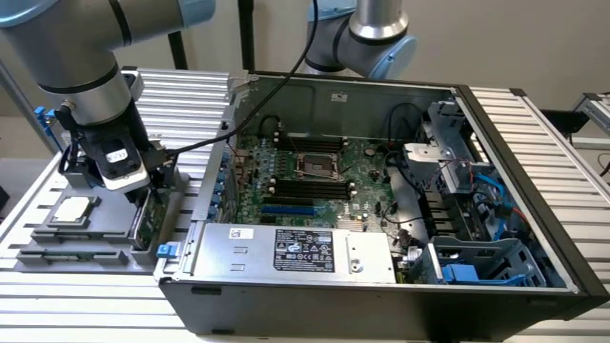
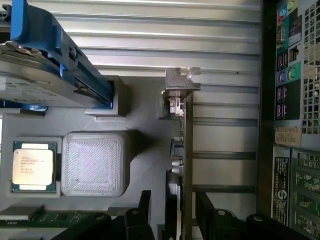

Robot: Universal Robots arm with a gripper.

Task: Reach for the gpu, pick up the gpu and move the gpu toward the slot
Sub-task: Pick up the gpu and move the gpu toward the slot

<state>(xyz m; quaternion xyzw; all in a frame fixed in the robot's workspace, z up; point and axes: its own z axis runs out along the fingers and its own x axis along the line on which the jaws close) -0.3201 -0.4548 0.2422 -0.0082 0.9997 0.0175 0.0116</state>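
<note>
Exterior view, surface: a ribbed aluminium table [image 1: 562,150] is seen, carrying an open computer case [image 1: 381,318] and, at the exterior view's left, a grey fixture tray [image 1: 57,254].
Room: a pale wall [image 1: 505,43] is seen behind; a second arm [image 1: 372,32] is stood beyond the case.
Case interior: the motherboard [image 1: 305,168] is exposed, with a labelled silver power supply [image 1: 286,250] along the near edge.
Gripper: the gripper [image 1: 143,194] is held low over the tray, just beside the case's outer wall.
Gpu: the gpu [image 1: 143,218] is stood on edge in the tray, directly under the gripper.
CPU chip [image 1: 73,209]: laid flat in a tray pocket, near the gpu.
Wrist view, added detail: the gpu [image 2: 187,150] is shown edge-on, its silver bracket [image 2: 181,85] at the far end.
Fingers [image 2: 144,207]: spread to either side of the card; a gap is seen on one side and nothing is clamped.
Hard drive [image 2: 45,75]: blue-railed, seated in the tray beyond the CPU chip [image 2: 32,165].
Raised block [image 2: 95,162]: grey, between chip and gpu.
Port panel [image 2: 295,75]: the case's rear connectors are seen alongside the tray.
</note>
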